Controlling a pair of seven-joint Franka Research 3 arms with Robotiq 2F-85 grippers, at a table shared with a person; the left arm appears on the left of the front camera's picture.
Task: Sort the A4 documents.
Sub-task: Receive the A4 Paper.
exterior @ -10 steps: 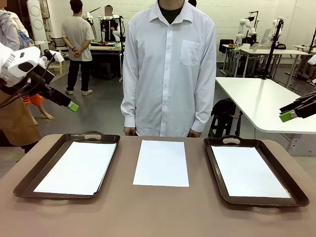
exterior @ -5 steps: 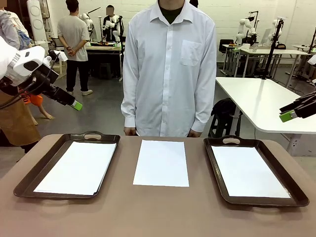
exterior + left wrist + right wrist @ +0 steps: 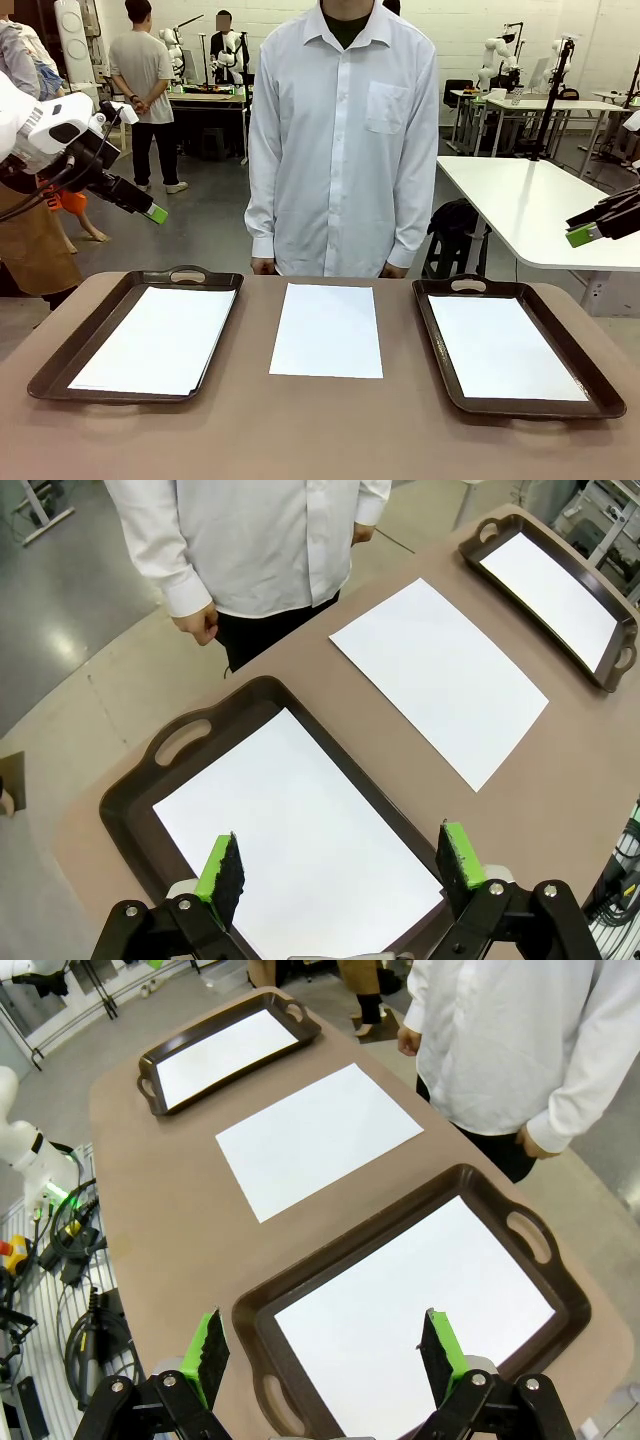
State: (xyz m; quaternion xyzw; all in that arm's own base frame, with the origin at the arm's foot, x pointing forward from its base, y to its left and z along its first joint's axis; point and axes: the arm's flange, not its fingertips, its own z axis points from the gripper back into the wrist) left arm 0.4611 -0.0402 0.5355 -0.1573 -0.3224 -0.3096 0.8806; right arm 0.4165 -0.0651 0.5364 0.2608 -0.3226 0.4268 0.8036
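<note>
Three A4 documents (image 3: 327, 330) — both grippers raised, jaws apart

No readable text, labels, numbers or signs; A4 documents (image 3: 327, 330) look blank.

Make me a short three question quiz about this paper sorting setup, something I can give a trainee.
1. True or false: the middle sheet lies inside a tray.
2. How many sheets are on the table? A) two B) three C) four
3. Fill in: both the left gripper and the right gripper hang above the table with their jaws ____.

Key
1. False. It lies bare on the table between the left tray and the right tray.
2. B. One in each tray, one between them.
3. Open, holding nothing.
</note>
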